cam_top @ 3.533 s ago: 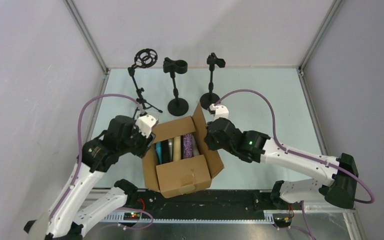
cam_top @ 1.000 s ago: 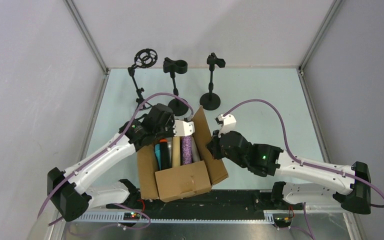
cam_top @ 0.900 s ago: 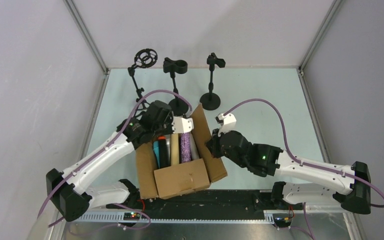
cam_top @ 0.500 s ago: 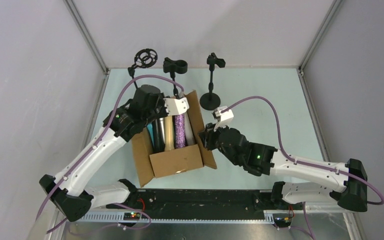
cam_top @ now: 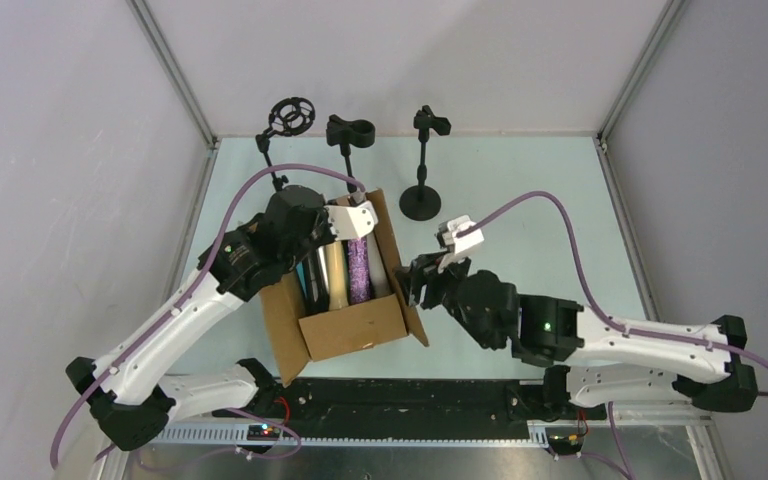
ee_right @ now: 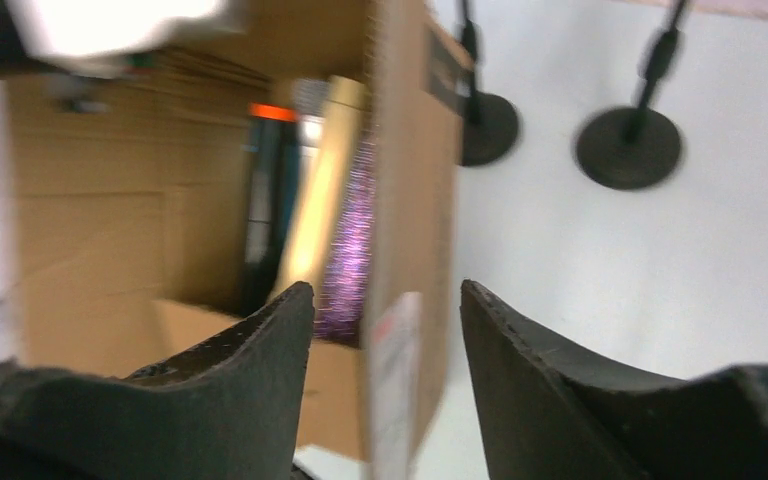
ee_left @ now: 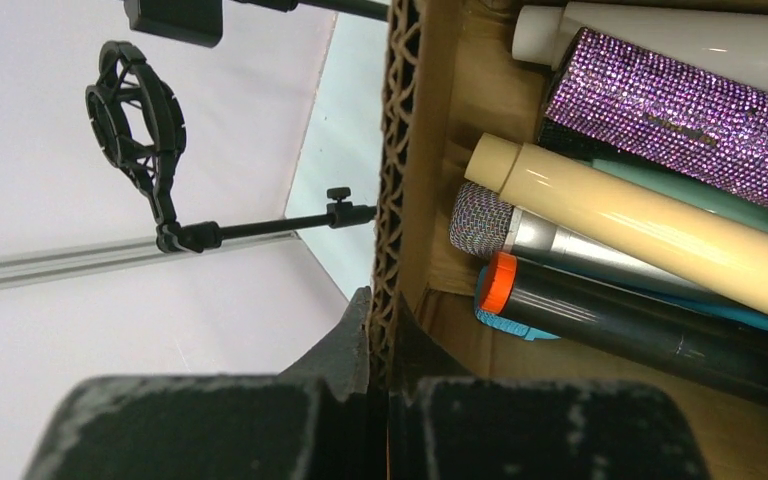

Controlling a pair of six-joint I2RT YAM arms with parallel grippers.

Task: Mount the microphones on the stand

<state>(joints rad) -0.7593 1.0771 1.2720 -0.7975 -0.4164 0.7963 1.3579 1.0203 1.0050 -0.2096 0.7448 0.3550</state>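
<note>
Microphones [cam_top: 345,272] lie in cardboard box [cam_top: 355,328] toward counter's [cam_top: 520,180] front edge; left gripper [ee_left: 378,340] clamps its wall, right gripper [ee_right: 385,300] spread astride flap.

One cardboard box [cam_top: 355,330] is sitting on the worktop [cam_top: 520,180]. Seven microphones are lying inside the box: one white [ee_left: 680,35], one glittery purple [ee_left: 680,110], one mint green [ee_left: 700,195], one cream [ee_left: 640,220], one silver-grey [ee_left: 550,235], one black with orange tip [ee_left: 610,320], one blue [ee_left: 505,320]. Three black stands are standing beyond the box: one ring-topped stand [cam_top: 290,115], one clamp-topped stand [cam_top: 350,132], one clip-topped stand [cam_top: 428,122]. Two claws are sitting at the box's walls: the left claw [ee_left: 375,330] and the right claw [ee_right: 385,300].
</note>
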